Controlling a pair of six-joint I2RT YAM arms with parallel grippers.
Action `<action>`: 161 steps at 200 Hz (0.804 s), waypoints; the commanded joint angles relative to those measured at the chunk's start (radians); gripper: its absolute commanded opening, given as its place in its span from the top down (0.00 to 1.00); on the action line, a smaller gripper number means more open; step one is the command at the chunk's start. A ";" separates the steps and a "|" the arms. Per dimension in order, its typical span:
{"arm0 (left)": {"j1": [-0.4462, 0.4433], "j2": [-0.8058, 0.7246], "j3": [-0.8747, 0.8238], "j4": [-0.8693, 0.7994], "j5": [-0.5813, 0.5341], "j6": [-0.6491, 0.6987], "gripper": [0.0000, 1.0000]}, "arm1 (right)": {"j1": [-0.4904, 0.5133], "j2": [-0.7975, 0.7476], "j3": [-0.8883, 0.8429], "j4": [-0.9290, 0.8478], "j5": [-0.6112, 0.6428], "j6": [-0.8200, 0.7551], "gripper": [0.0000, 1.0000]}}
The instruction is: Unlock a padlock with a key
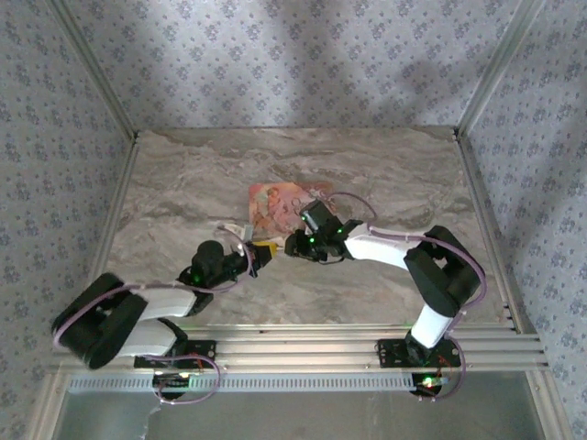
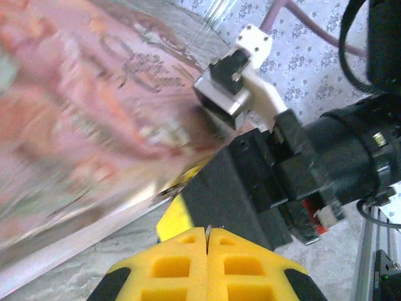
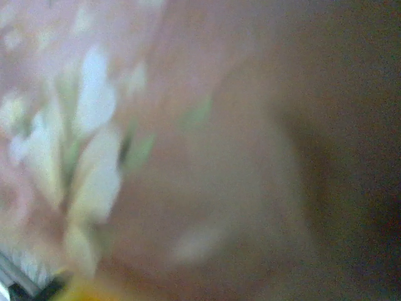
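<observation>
My left gripper (image 2: pixel 207 233) has its yellow pads pressed together, with a thin metal sliver, the key (image 2: pixel 207 228), pinched in the seam and only its edge showing. In the top view the left gripper (image 1: pixel 267 248) points right and nearly touches my right gripper (image 1: pixel 291 244) at the near edge of the pink box. The right gripper's black body (image 2: pixel 250 182) and one yellow finger (image 2: pixel 174 216) stand just beyond my left pads. The padlock is hidden; no blue-teal block shows. The right wrist view is a close blur of the pink box (image 3: pixel 156 125).
The pink illustrated box (image 1: pixel 280 203) lies flat mid-table, its printed lid (image 2: pixel 81 119) close on the left of the left wrist view. The marble tabletop (image 1: pixel 183 174) has free room on both sides. Metal rails (image 1: pixel 330 344) run along the near edge.
</observation>
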 commanded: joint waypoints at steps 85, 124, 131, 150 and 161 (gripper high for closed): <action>0.225 -0.531 0.188 -0.692 0.273 -0.096 1.00 | 0.053 -0.459 -0.168 0.261 -0.039 -0.082 0.49; 0.240 -0.540 0.190 -0.522 0.353 -0.309 1.00 | 0.075 -0.508 -0.157 0.416 -0.099 -0.069 0.40; 0.240 -0.543 0.187 -0.494 0.356 -0.336 1.00 | 0.078 -0.499 -0.151 0.427 -0.108 -0.065 0.40; 0.240 -0.559 0.186 -0.456 0.357 -0.379 1.00 | 0.085 -0.462 -0.134 0.459 -0.137 -0.053 0.42; 0.239 -0.570 0.186 -0.456 0.355 -0.388 1.00 | 0.088 -0.438 -0.129 0.484 -0.154 -0.040 0.44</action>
